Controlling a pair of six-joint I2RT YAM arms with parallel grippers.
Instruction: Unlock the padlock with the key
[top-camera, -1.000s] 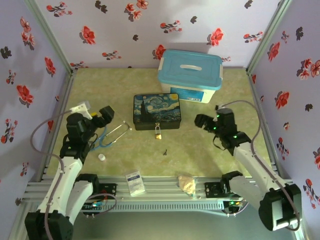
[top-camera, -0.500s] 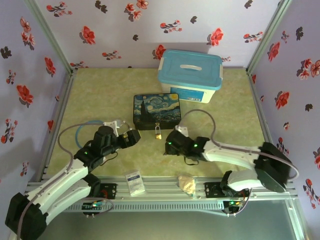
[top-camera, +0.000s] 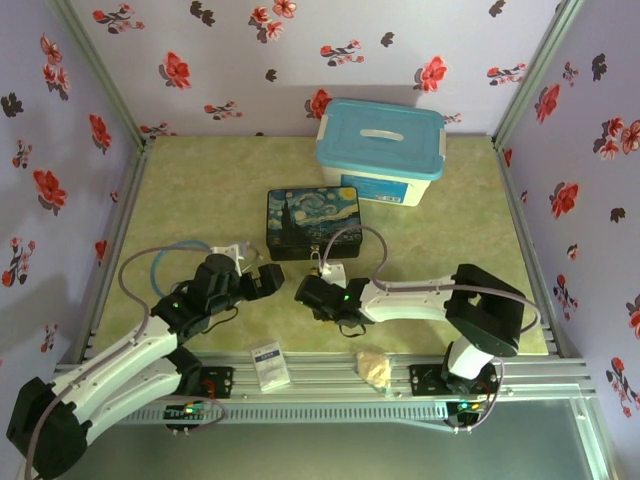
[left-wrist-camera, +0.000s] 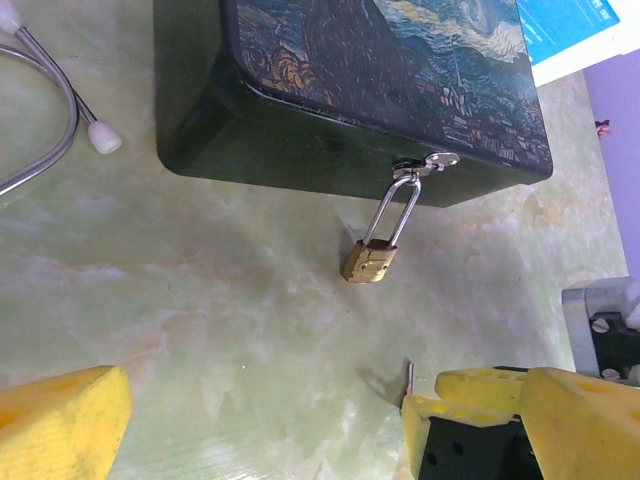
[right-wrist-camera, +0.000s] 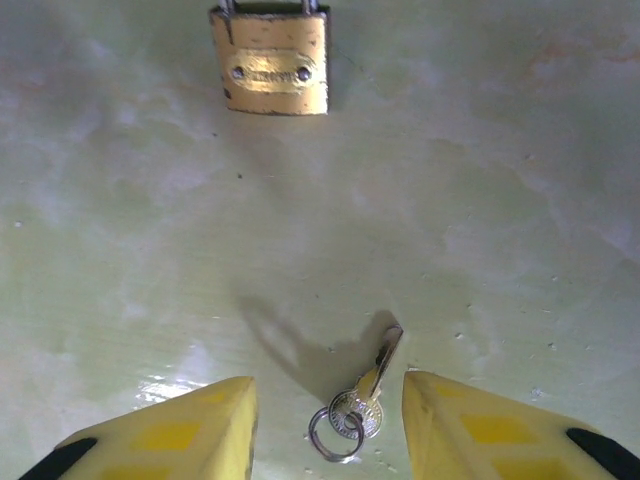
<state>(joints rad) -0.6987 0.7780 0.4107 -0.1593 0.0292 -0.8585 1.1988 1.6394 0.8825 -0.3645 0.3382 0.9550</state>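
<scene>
The brass padlock (right-wrist-camera: 270, 62) hangs by its silver shackle from the hasp of the dark painted box (left-wrist-camera: 380, 60) and rests on the table (left-wrist-camera: 200, 300). In the left wrist view the padlock (left-wrist-camera: 370, 262) lies just in front of the box. The small key (right-wrist-camera: 376, 378), on a ring, stands tilted up between the fingers of my right gripper (right-wrist-camera: 325, 405). That gripper is low over the table, its yellow fingers on either side of the key with a gap to each. My left gripper (left-wrist-camera: 330, 425) stands wide open left of the padlock, holding nothing. From above, the left gripper (top-camera: 268, 278) and right gripper (top-camera: 308, 292) sit close together.
A blue-lidded white bin (top-camera: 380, 150) stands behind the painted box (top-camera: 312, 222). A stethoscope (left-wrist-camera: 60, 110) lies to the left. A white card (top-camera: 268, 365) and a crumpled beige lump (top-camera: 373, 368) lie on the front rail. Flowered walls close three sides.
Both arms have swung in from the sides toward the padlock. The right gripper has come down over the key and its fingers have narrowed around it. The left gripper stays wide open.
</scene>
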